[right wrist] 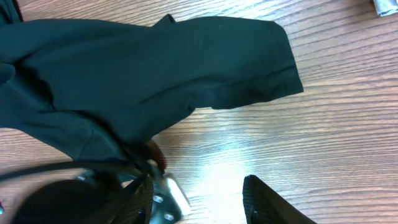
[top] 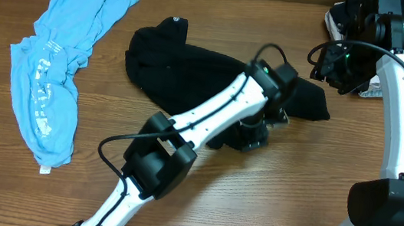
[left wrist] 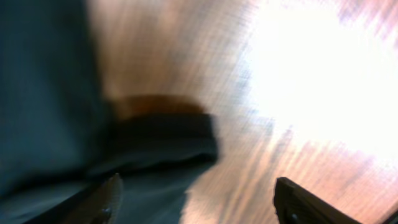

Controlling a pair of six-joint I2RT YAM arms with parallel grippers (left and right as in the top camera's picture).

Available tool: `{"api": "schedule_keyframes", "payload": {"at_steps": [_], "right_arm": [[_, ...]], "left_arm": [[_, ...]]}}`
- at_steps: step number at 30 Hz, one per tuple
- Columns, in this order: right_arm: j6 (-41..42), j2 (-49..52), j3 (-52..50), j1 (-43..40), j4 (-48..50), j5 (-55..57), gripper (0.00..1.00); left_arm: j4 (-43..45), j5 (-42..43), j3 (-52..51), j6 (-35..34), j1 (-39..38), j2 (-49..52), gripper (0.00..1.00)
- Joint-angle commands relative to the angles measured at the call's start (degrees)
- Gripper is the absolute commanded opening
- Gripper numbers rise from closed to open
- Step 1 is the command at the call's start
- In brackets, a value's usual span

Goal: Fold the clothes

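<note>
Black garment (top: 185,65): crumpled at mid-counter, collar toward the far edge. One sleeve (top: 308,99) out to the right, lying flat with its hem showing. Not yet folded.

Light blue shirt (top: 47,86): bunched lengthwise at the left side of the counter (top: 198,205). Well apart from the black garment and from both hands.

Left arm (top: 209,114): diagonal from the near edge, lying over the lower part of the black garment.

Left hand (left wrist: 196,202): low at the near right edge of the black garment. Fingers (left wrist: 107,198) spread wide, dark cloth beside one, bare wood toward the other. View blurred; contact with the cloth impossible to tell.

Right hand (right wrist: 199,199): above the counter, just beside the end of the sleeve. Fingers spread, wood grain between them, gripping nothing.
</note>
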Motion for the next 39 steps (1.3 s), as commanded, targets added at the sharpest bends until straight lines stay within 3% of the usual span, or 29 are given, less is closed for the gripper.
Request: {"api": "schedule_keyframes", "payload": {"at_steps": [1, 9, 12, 14, 18, 19, 20, 26, 34, 39], "right_arm": [[-0.2, -1.8, 1.2, -0.2, 0.1, 0.7, 0.5], [-0.2, -1.8, 1.2, -0.2, 0.1, 0.7, 0.5], [-0.2, -1.8, 1.2, -0.2, 0.1, 0.7, 0.5], [-0.2, -1.8, 1.2, -0.2, 0.2, 0.7, 0.5], [-0.2, -1.8, 1.2, -0.2, 0.1, 0.7, 0.5], [-0.2, -1.8, 1.2, -0.2, 0.1, 0.7, 0.5], [-0.2, -1.8, 1.2, -0.2, 0.1, 0.7, 0.5], [-0.2, -1.8, 1.2, -0.2, 0.2, 0.7, 0.5], [-0.2, -1.8, 1.2, -0.5, 0.0, 0.6, 0.51], [-0.2, -1.8, -0.7, -0.5, 0.2, -0.3, 0.54]], "left_arm": [[0.1, -0.1, -3.4, 1.4, -2.8, -0.1, 0.75], [8.5, -12.5, -10.6, -5.3, -4.7, -0.1, 0.7], [11.1, -18.2, -12.3, -8.6, -4.5, -0.1, 0.5], [12.2, -20.0, -12.4, -9.7, -4.4, -0.1, 0.47], [13.2, -20.2, -12.4, -9.7, -4.4, -0.1, 0.2], [13.2, -20.5, -12.4, -9.7, -4.4, -0.1, 0.07], [13.2, -21.0, -12.3, -9.7, -4.4, -0.1, 0.04], [7.4, -24.8, -5.4, -15.8, -3.0, -0.5, 0.04], [-10.8, -19.8, 26.2, -19.1, 6.7, -0.9, 0.04], [-17.0, -17.4, 35.3, -19.3, 13.6, -0.9, 0.04]]}}
